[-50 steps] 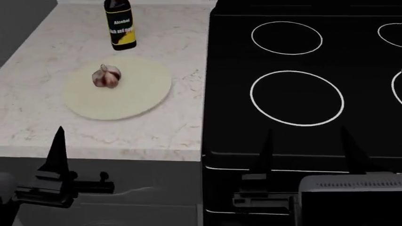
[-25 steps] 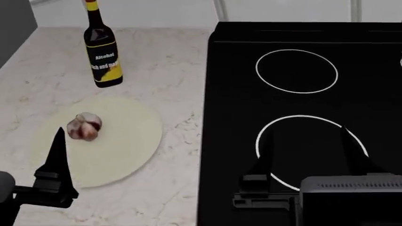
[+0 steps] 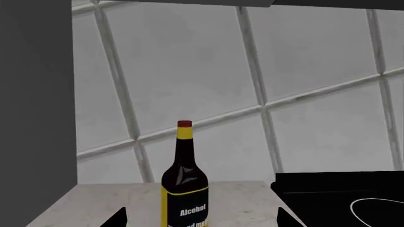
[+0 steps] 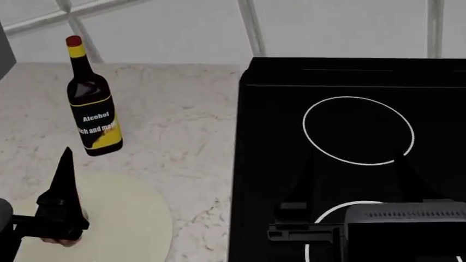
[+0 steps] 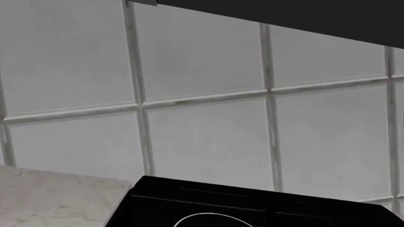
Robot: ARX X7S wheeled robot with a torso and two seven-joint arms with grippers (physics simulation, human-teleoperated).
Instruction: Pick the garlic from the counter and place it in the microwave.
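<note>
The garlic is almost wholly hidden behind my left gripper's body in the head view; only a small pinkish bit (image 4: 64, 242) shows below it, on the pale round disc (image 4: 124, 218). The disc lies on the cream marble counter (image 4: 182, 125). One left finger (image 4: 64, 177) stands up over the disc's left part. In the left wrist view the left gripper (image 3: 202, 221) has its tips wide apart, open and empty, with the bottle between them farther off. My right gripper (image 4: 357, 172) is open and empty over the black stovetop. The microwave is out of view.
A dark bottle (image 4: 91, 103) labelled "Alcohol", with a yellow neck and red cap, stands on the counter behind the disc; it also shows in the left wrist view (image 3: 185, 184). The black stovetop (image 4: 350, 82) with white rings fills the right side. A tiled wall (image 4: 328, 27) is behind.
The head view has tilted up: counter, disc and bottle slid down in the picture and the tiled wall came in. The garlic went from plain sight to behind the left gripper.
</note>
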